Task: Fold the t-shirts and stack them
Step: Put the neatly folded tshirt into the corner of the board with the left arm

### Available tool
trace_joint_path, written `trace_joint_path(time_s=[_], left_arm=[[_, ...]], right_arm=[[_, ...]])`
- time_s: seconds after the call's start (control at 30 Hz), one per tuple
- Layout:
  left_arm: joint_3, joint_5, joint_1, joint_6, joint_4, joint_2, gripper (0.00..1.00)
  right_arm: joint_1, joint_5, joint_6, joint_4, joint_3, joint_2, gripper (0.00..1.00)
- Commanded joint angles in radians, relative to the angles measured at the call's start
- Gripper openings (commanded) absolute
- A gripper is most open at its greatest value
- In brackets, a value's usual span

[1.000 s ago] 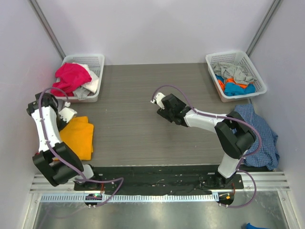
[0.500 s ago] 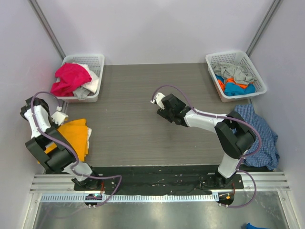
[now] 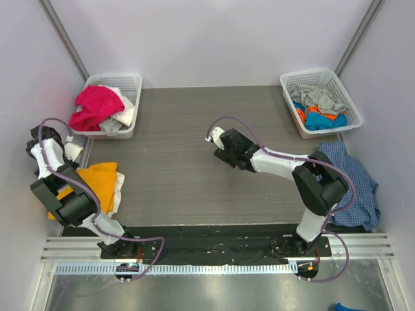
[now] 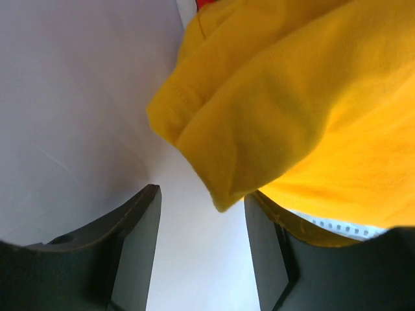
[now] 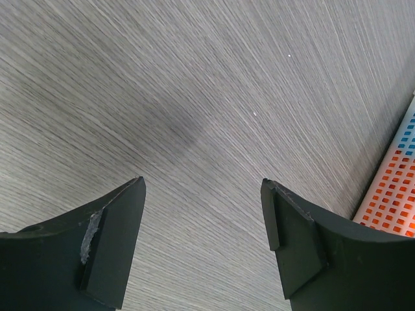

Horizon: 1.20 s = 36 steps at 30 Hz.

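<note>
A folded orange-yellow t-shirt [image 3: 97, 184] lies at the table's left edge with a strip of white cloth [image 3: 118, 188] showing along its right side. My left gripper [image 3: 75, 154] is at its far left corner, against the wall. In the left wrist view it [image 4: 201, 194] is open, and a corner of the yellow t-shirt [image 4: 292, 110] hangs loose just above the gap and drapes over the right finger [image 4: 266, 246]. A sliver of red cloth [image 4: 205, 3] shows at the top edge. My right gripper [image 3: 219, 148] [image 5: 202, 184] hangs open over bare table at mid-table.
A white basket [image 3: 133, 81] at the back left holds a red-pink garment [image 3: 97, 105] and pale clothes. Another basket [image 3: 350, 103] at the back right holds grey, blue and orange clothes. A blue checked shirt [image 3: 356, 184] lies at the right edge. The left wall is close to my left arm.
My left gripper has opened and let go of the yellow t-shirt. The left arm has swung further left toward the wall. The right arm has not moved.
</note>
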<state>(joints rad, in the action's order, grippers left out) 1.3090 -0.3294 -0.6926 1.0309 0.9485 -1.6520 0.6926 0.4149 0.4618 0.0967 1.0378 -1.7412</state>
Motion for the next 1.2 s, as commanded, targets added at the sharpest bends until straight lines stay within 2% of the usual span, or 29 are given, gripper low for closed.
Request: trace_joint_path(time_s=[0.0,0.3,0.47,0.7,0.93,1.17], left_arm=[[0.006,0.035,-0.008,-0.045,-0.051,0.029,0.59],[-0.030,0.279,-0.010,-0.084,-0.010,0.184,0.59],[-0.097,0.314,-0.005,-0.095,-0.089,0.192,0.55],[-0.114,0.309,-0.004,-0.121,-0.211,0.063,0.51],[-0.056,0.280,0.008,-0.160,-0.226,-0.138,0.47],[-0.063,0.274,0.007,-0.150,-0.232,-0.170,0.43]], right_arm=[[0.004,-0.004,-0.008,-0.011,0.027,0.039,0.79],[0.016,0.010,-0.023,0.015,0.034,0.043,0.79],[0.035,0.016,-0.032,0.031,0.039,0.049,0.79],[0.042,0.024,-0.038,0.043,0.028,0.068,0.79],[0.044,0.032,-0.035,0.044,0.016,0.063,0.79],[0.044,0.036,-0.028,0.035,0.007,0.054,0.79]])
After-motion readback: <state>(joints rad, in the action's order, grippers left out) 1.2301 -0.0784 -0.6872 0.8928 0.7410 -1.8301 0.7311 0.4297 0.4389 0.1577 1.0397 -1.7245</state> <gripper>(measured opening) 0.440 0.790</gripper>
